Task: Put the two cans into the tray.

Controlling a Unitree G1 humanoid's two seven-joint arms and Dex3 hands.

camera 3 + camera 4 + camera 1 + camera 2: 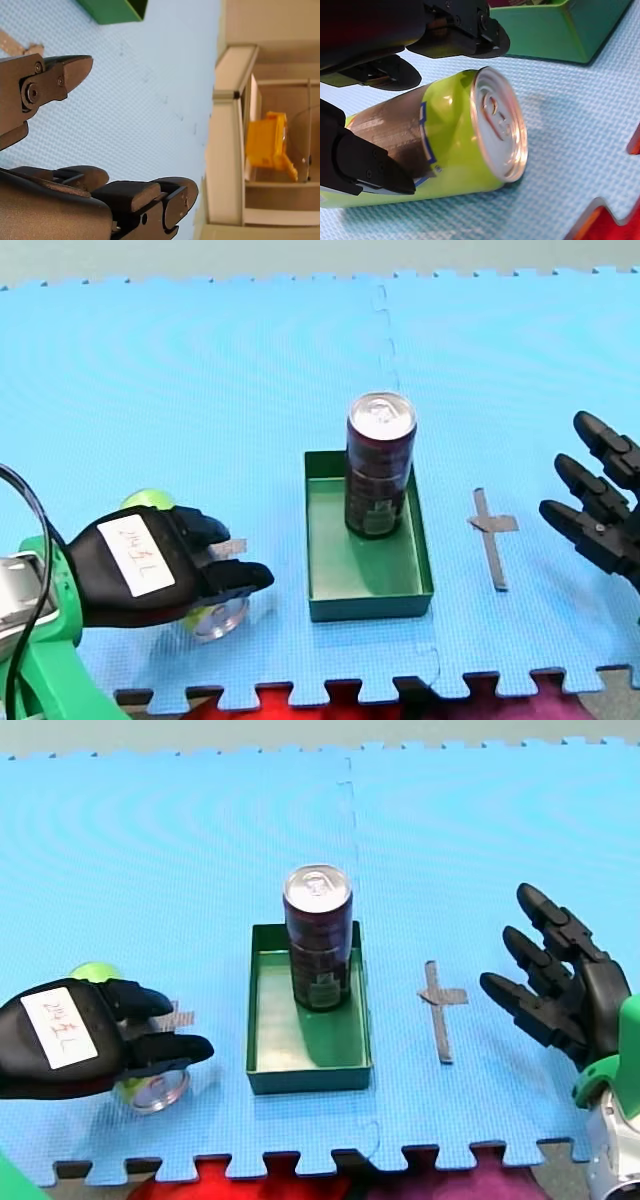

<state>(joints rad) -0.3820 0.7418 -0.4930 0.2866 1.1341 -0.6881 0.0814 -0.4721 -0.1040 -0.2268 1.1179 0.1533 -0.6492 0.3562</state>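
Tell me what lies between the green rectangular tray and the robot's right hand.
Only a grey tape cross, stuck on the blue foam mat, left of the empty right hand; both head views show it.

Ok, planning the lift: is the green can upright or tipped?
Tipped: green can lies sideways on the mat, left hand open around it; right hand hovers right of the tray.

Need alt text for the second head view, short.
The robot's left hand, at lower left, has its fingers around a green can lying on its side on a blue foam mat. A dark can stands upright in the green tray at centre. The right hand is open at the right, beyond a grey tape cross.
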